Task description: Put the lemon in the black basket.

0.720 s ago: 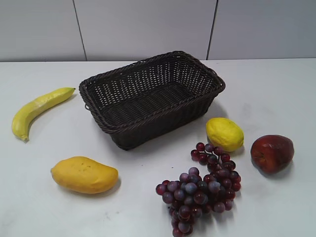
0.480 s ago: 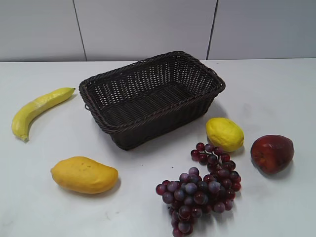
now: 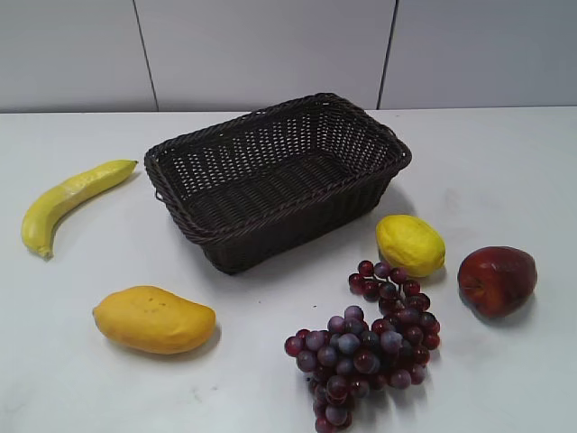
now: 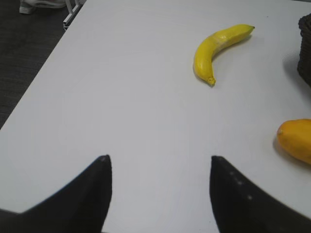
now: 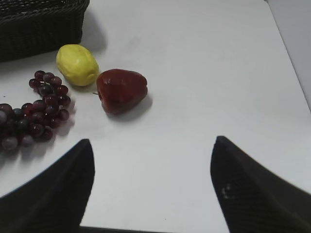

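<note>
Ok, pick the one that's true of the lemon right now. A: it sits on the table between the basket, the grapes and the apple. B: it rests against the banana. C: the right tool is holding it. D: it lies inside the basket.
A: the lemon lies on the table outside the basket, by the grapes and apple.

You see both grippers only as matte black: the left gripper [image 4: 158,194] has smooth tapered jaws, the right gripper [image 5: 153,187] broader, faintly textured ones.

mango [image 4: 295,140] & black basket [image 4: 305,48] cut off at edge.
</note>
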